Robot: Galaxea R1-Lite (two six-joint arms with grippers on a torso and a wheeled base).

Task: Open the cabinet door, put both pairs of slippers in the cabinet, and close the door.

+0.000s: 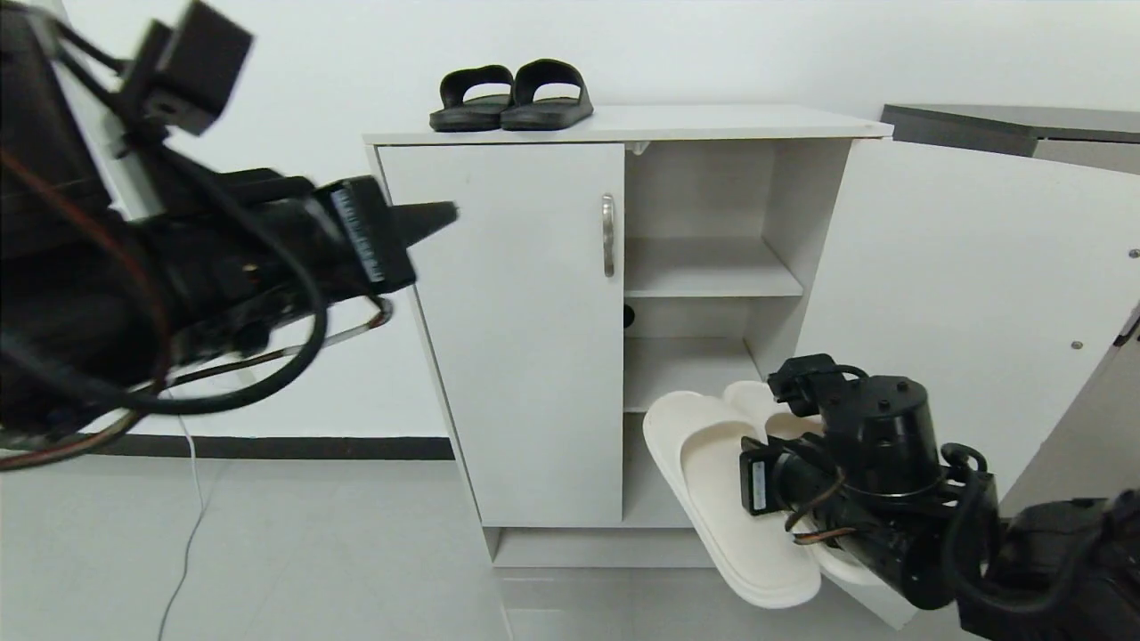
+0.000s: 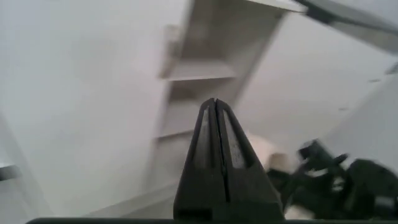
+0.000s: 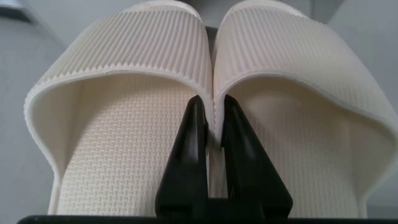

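White slippers held at the open cabinet, left arm raised.

The right arm sits low on the robot's right, and the right gripper (image 3: 211, 109) pinches the inner strap edges of the white slippers (image 1: 712, 481) together. The pair hangs side by side just before the cabinet (image 1: 525, 356)'s lower compartment, beside the open door (image 1: 962, 285). Their long axis is slanted, toes up toward the shelves and heels toward the floor. The left gripper (image 1: 436, 218) is level with the closed door, fingers pressed together and empty. Black slippers (image 1: 512, 98) rest on the cabinet top.
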